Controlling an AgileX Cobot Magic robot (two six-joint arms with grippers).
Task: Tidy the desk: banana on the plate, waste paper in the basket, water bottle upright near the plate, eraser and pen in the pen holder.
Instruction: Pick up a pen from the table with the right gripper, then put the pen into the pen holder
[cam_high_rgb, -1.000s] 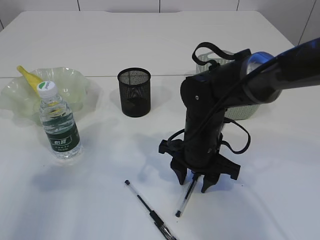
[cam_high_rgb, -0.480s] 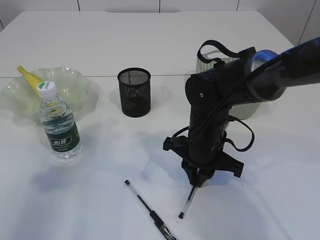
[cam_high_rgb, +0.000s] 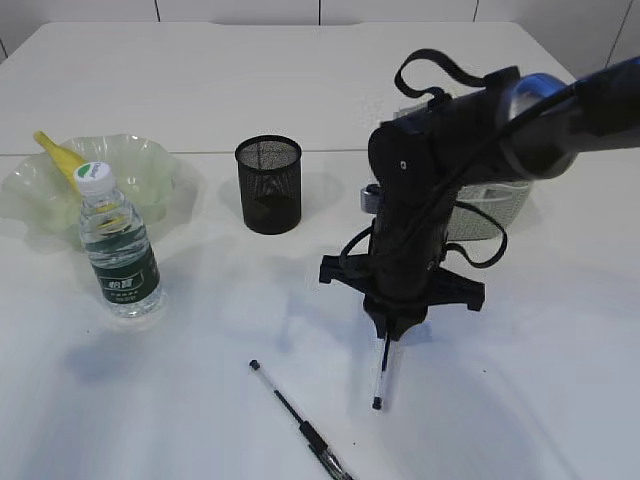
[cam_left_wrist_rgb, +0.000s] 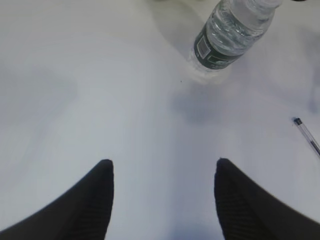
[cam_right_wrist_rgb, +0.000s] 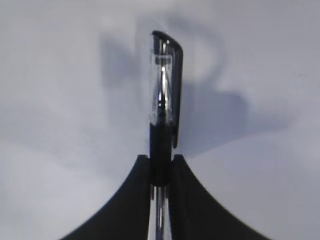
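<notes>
My right gripper (cam_high_rgb: 388, 332) (cam_right_wrist_rgb: 161, 160) is shut on a clear pen with a black cap (cam_high_rgb: 380, 372) (cam_right_wrist_rgb: 164, 100), which hangs from the fingertips just above the table. A second pen (cam_high_rgb: 300, 422) (cam_left_wrist_rgb: 306, 134) lies on the table at the front. The black mesh pen holder (cam_high_rgb: 268, 185) stands behind them. The water bottle (cam_high_rgb: 118, 245) (cam_left_wrist_rgb: 230, 35) stands upright beside the glass plate (cam_high_rgb: 150, 160), where the banana (cam_high_rgb: 58, 155) lies. My left gripper (cam_left_wrist_rgb: 164, 165) hovers open over bare table. Eraser and waste paper are out of view.
The pale green basket (cam_high_rgb: 495, 215) stands at the back right, mostly hidden behind my right arm. The table's front edge is out of view.
My right gripper has shut on the clear pen and risen a little, moving back with it; the pen now hangs from the jaws. The left gripper has not changed.
</notes>
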